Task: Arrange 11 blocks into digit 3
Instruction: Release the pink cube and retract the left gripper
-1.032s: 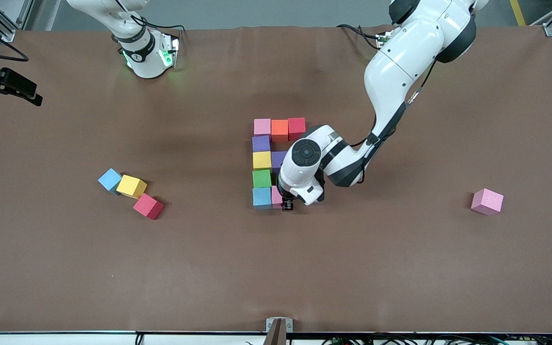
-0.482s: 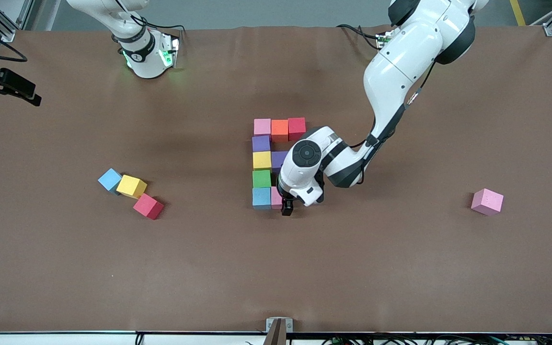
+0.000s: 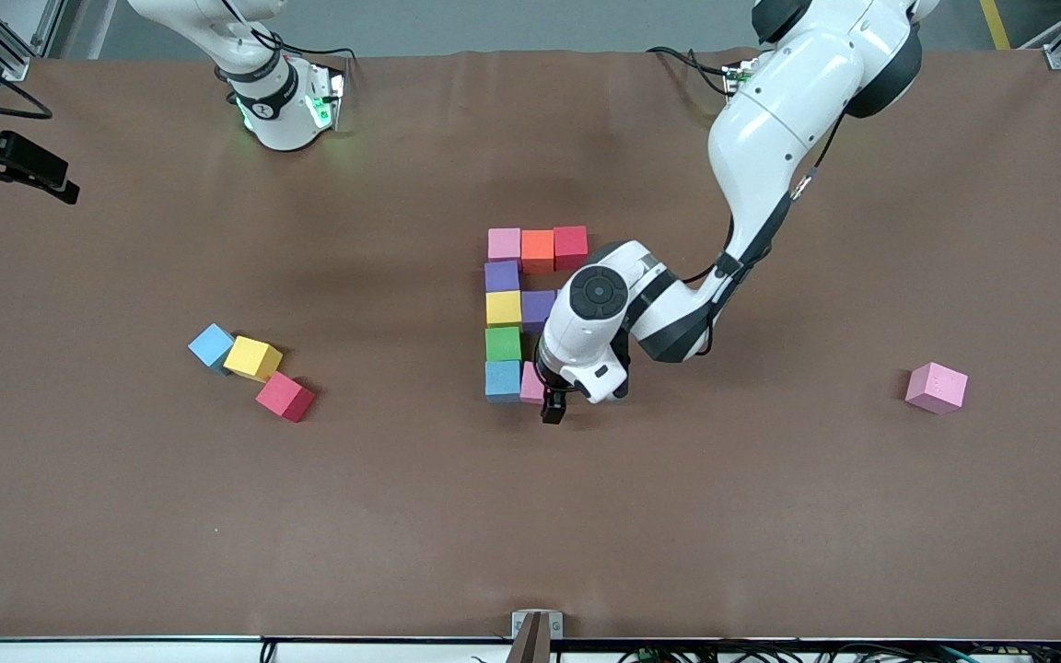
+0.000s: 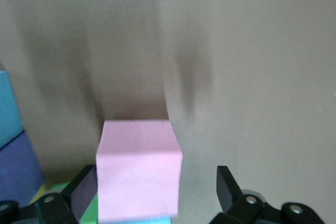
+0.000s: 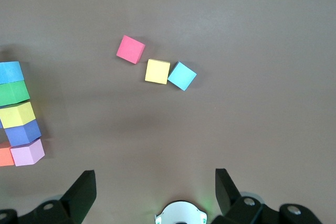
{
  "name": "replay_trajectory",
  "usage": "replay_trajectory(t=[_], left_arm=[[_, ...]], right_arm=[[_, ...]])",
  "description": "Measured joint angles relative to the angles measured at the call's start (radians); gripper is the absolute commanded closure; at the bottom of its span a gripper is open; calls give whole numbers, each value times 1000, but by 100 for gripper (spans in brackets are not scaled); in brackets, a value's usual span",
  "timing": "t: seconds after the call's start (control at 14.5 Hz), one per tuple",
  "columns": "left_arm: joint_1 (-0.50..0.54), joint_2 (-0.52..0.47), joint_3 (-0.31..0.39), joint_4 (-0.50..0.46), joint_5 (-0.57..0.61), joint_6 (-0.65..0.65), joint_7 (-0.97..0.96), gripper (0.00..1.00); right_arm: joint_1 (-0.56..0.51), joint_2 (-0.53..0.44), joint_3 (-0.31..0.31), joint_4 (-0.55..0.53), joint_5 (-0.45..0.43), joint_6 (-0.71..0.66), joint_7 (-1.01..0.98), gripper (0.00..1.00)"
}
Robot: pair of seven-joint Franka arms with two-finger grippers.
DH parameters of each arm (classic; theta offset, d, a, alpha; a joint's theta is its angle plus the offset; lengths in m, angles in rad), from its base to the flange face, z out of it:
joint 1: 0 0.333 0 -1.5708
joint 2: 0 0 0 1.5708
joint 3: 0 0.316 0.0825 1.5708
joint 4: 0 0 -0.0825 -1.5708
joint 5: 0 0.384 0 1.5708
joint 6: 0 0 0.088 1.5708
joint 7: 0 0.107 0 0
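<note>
The digit 3 figure lies mid-table: a pink (image 3: 504, 243), orange (image 3: 537, 250) and red block (image 3: 570, 246) form one bar. A column of purple (image 3: 501, 275), yellow (image 3: 503, 308), green (image 3: 503, 343) and light blue (image 3: 502, 380) runs toward the front camera, with a second purple block (image 3: 538, 308) beside the yellow one. My left gripper (image 3: 553, 407) stands open astride a pink block (image 4: 139, 169) that rests beside the light blue one, its fingers (image 4: 228, 187) apart from it. My right gripper (image 5: 154, 190) waits open, high over the table.
Loose blocks lie toward the right arm's end: light blue (image 3: 211, 345), yellow (image 3: 251, 358) and red (image 3: 285, 397), touching in a row. A single pink block (image 3: 936, 387) sits toward the left arm's end. The right arm's base (image 3: 277, 101) stands at the table's back edge.
My left gripper has opened and let go of the pink block beside the light blue one, then risen slightly. The right arm has not moved.
</note>
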Motion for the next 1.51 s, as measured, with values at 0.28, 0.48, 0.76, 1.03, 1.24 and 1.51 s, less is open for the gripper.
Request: replay_trajectory(t=[0.28,0.48,0.76,1.03,1.24,1.51], left_arm=[[15,-74,-24,1,0,-115,11,0],[119,-118,-99,1,0,-242,120,0],[290,-167,-157,-2,0,-366,357,0],[433,-245,-160,-71,0,-444,653,1],[569,-308,-160,-181,0,-452,891,1],[705,-344,-160,-290,0,-452,1180,2]], right_arm=[[0,0,0,0,0,0,0,0],[-1,0,-1,0,0,1,3,0],[-1,0,-2,1,-1,6,5,0],[-1,0,-2,8,-1,10,7,0],[-1,0,-2,11,-1,12,8,0],[-1,0,-2,12,-1,12,8,0]])
